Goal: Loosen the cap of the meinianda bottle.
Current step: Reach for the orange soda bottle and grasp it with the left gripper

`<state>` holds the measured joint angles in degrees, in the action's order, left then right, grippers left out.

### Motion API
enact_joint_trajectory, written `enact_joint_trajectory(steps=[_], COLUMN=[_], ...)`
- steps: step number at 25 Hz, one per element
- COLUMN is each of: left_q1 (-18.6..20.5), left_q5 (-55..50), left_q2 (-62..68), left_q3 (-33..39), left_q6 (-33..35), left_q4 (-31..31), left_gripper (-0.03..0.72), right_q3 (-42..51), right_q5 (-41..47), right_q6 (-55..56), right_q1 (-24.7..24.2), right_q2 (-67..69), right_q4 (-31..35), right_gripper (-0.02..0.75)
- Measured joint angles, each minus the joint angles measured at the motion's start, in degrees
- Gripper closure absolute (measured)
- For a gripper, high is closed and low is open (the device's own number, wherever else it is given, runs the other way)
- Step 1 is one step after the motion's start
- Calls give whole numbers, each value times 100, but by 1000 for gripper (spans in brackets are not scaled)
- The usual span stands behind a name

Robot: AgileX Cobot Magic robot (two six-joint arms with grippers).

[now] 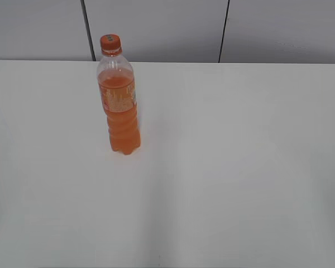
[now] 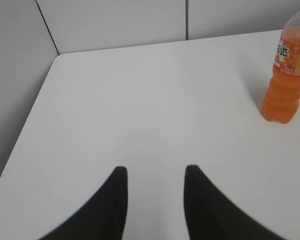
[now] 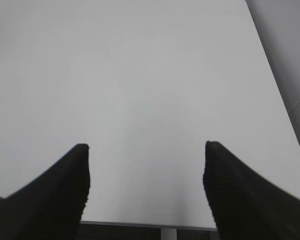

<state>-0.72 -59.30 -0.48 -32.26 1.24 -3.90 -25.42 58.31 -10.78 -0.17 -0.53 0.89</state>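
Note:
The meinianda bottle (image 1: 120, 106) stands upright on the white table (image 1: 229, 167), left of the middle and toward the back. It is clear plastic with orange drink and an orange-and-white label. Its orange cap (image 1: 110, 42) with a small dark mark sits on top. The bottle also shows at the right edge of the left wrist view (image 2: 287, 75), its cap cut off by the frame. My left gripper (image 2: 155, 172) is open and empty, well short of the bottle. My right gripper (image 3: 146, 146) is open and empty over bare table; the bottle is out of that view. Neither gripper shows in the exterior view.
Grey wall panels (image 1: 156, 28) with dark seams stand behind the table's back edge. The table's left edge and rounded back corner (image 2: 60, 55) show in the left wrist view. The table's near edge (image 3: 145, 224) and right edge show in the right wrist view.

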Motion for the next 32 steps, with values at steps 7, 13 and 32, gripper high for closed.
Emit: enact_joint_trajectory(steps=[7,13,32], left_q1=[0,0,0], left_q5=[0,0,0], left_q2=[0,0,0], left_q3=[0,0,0], left_q6=[0,0,0], left_q4=[0,0,0], left_gripper=[446,446,446], right_q3=[0,0,0], right_q5=[0,0,0], right_q6=[-8,-4,-7], right_q1=[0,0,0], right_q2=[0,0,0], right_q4=[0,0,0], right_gripper=[206,206,206])
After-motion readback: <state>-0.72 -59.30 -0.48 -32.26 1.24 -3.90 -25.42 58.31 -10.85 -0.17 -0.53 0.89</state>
